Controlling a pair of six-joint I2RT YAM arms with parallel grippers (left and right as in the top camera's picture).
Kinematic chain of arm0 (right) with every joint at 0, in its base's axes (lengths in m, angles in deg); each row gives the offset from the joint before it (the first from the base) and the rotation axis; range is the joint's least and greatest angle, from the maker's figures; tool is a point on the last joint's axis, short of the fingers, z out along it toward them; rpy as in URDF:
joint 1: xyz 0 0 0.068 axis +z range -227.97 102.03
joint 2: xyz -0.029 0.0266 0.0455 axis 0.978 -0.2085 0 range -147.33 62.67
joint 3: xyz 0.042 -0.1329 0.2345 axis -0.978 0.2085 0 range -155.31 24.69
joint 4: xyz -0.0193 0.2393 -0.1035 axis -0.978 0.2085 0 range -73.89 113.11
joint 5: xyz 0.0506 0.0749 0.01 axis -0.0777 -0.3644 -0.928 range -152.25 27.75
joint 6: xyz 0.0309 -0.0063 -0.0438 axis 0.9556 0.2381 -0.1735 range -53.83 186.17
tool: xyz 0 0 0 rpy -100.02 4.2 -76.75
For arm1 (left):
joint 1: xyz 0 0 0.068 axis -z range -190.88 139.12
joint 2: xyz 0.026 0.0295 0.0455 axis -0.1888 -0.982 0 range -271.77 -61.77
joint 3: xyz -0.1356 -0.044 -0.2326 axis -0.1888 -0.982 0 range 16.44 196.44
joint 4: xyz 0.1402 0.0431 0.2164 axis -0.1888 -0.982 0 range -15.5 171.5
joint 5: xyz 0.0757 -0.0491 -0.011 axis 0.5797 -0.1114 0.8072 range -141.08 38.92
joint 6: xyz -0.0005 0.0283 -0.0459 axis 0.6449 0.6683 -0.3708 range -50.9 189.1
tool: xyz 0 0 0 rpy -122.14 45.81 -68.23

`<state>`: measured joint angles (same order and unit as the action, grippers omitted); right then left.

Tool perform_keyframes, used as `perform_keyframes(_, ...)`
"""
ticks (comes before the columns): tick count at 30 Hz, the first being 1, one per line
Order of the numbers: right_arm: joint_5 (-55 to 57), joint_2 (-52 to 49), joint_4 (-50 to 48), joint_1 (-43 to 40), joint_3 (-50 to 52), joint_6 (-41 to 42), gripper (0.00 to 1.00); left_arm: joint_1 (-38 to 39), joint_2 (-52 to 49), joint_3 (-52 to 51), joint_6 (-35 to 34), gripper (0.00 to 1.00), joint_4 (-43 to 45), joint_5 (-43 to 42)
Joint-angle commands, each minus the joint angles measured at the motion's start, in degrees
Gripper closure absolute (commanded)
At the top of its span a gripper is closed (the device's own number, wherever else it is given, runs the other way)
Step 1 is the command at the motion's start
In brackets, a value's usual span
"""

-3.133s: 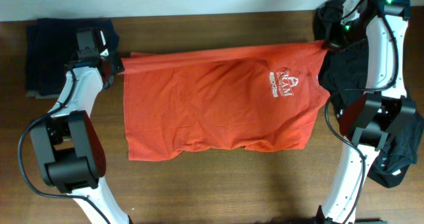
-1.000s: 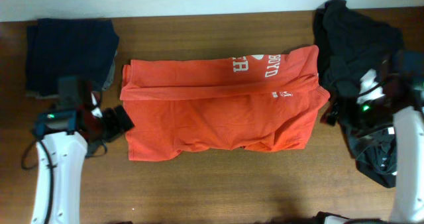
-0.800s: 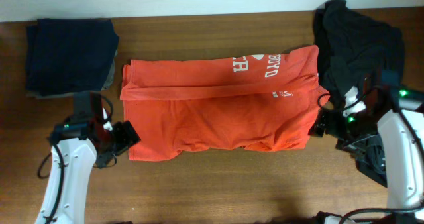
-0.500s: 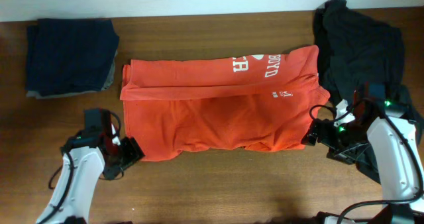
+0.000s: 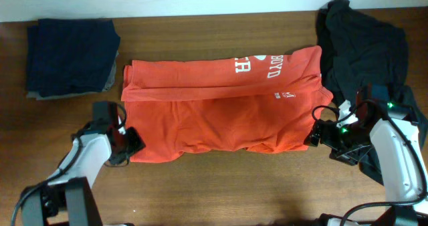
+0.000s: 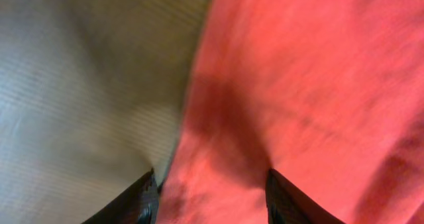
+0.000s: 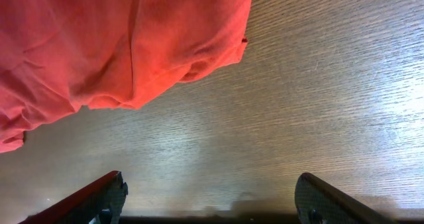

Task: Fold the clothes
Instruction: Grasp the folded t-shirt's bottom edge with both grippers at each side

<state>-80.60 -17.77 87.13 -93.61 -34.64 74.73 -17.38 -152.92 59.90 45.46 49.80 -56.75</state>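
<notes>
An orange T-shirt (image 5: pixel 221 112) lies flat on the wooden table, its top edge folded down so the white lettering shows upside down. My left gripper (image 5: pixel 130 146) is at the shirt's lower left corner. In the left wrist view its fingers (image 6: pixel 142 201) straddle the orange T-shirt (image 6: pixel 298 85) hem, partly closed and still apart, and the left gripper (image 6: pixel 212 201) has cloth between them. My right gripper (image 5: pixel 315 136) sits just off the lower right corner. It stands wide open over bare wood, and from the right gripper (image 7: pixel 212 197) the orange T-shirt (image 7: pixel 99 45) lies ahead, untouched.
A folded stack of dark navy clothes (image 5: pixel 70 55) lies at the back left. A heap of black garments (image 5: pixel 364 45) fills the back right and runs down under my right arm. Bare table (image 5: pixel 221 186) stretches along the front edge.
My left gripper has moved right onto the shirt's lower left corner and its jaws have narrowed. The right gripper came in to the lower right corner and has held there.
</notes>
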Motion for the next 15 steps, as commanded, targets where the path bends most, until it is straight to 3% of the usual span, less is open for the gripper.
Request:
perform_keyframes(1,-0.7,1.0,0.5,0.2,0.1,-0.1,0.14,2.2,-7.3,-3.0,0.1,0.50,1.5,-1.2)
perform_keyframes(3,-0.7,1.0,0.7,0.2,0.1,-0.1,0.14,3.0,-7.4,-3.0,0.1,0.75,1.5,-2.1)
perform_keyframes(5,-0.7,1.0,1.4,0.2,0.1,-0.1,0.14,3.1,-7.4,-3.0,0.1,0.88,1.2,-4.2)
perform_keyframes(7,-0.7,1.0,1.7,0.2,0.1,-0.1,0.14,3.1,-7.4,-3.0,0.1,0.90,-0.3,-5.1)
perform_keyframes(9,-0.7,1.0,2.2,0.2,0.1,-0.1,0.14,3.1,-7.4,-2.9,0.2,0.99,-3.1,-5.0)
perform_keyframes(15,-0.6,1.0,4.7,0.2,0.2,-0.1,0.16,2.8,-6.5,0.7,0.7,0.99,-6.3,-4.1)
